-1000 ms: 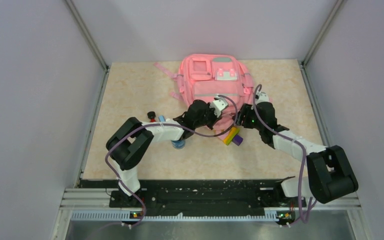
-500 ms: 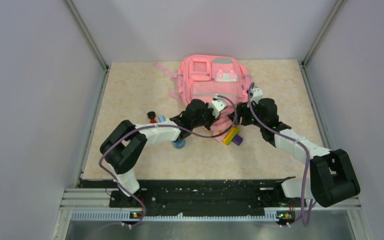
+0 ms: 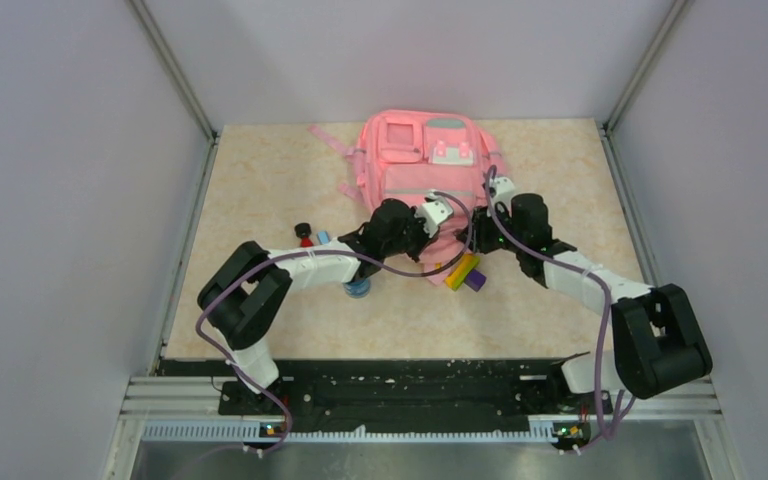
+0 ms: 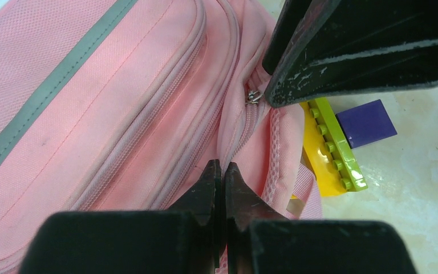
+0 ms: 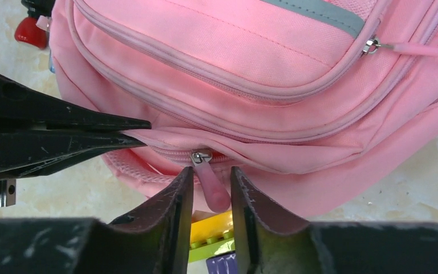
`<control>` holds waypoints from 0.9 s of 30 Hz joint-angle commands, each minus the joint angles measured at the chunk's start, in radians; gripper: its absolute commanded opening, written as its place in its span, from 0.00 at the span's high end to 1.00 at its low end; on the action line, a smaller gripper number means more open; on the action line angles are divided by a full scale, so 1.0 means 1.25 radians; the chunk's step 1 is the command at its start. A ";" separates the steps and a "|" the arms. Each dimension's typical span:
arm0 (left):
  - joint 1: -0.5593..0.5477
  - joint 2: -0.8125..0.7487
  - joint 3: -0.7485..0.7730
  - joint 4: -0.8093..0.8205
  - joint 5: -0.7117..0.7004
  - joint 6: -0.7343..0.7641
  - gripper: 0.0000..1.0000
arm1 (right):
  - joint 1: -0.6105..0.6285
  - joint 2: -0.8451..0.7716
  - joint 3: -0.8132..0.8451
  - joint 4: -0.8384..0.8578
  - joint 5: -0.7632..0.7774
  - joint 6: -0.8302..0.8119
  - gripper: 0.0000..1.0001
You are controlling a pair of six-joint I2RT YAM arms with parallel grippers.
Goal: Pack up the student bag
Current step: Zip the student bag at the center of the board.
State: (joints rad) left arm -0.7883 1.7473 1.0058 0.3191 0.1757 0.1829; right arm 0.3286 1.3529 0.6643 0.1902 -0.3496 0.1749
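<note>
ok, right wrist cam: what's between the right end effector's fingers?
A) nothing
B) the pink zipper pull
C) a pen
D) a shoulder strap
B: the pink zipper pull on the student bag sits in the gap of the right end effector, one finger on each side of it.

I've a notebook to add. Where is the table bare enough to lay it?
Bare: the tabletop left of the student bag, the patch right of it up to the wall, and the near strip before the rail. Crowded: the bag's near edge, with the left gripper, right gripper and blocks, and small items beside the left arm.
</note>
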 commanded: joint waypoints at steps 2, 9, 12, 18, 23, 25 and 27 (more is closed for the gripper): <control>-0.003 -0.054 -0.004 0.031 0.008 0.003 1.00 | -0.007 -0.005 0.039 0.011 0.002 -0.014 0.80; -0.003 -0.072 -0.021 0.031 -0.017 0.006 1.00 | -0.007 -0.042 0.069 -0.065 0.061 0.009 1.00; -0.003 -0.091 -0.036 0.043 -0.030 0.008 1.00 | -0.008 -0.036 0.104 -0.135 0.119 0.016 1.00; -0.003 -0.146 -0.046 0.039 -0.080 0.010 1.00 | -0.007 -0.038 0.096 -0.176 0.218 0.016 1.00; -0.003 -0.212 -0.062 0.035 -0.133 0.022 1.00 | -0.008 -0.034 0.079 -0.182 0.327 0.028 1.00; -0.003 -0.238 -0.070 0.025 -0.133 0.031 1.00 | -0.007 -0.034 0.078 -0.171 0.370 0.037 1.00; -0.003 -0.263 -0.075 0.013 -0.158 0.038 1.00 | -0.008 -0.030 0.082 -0.159 0.415 0.042 1.00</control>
State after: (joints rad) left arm -0.7979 1.5517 0.9150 0.2768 0.0772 0.1993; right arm 0.3317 1.3342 0.7559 -0.0074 -0.0463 0.2207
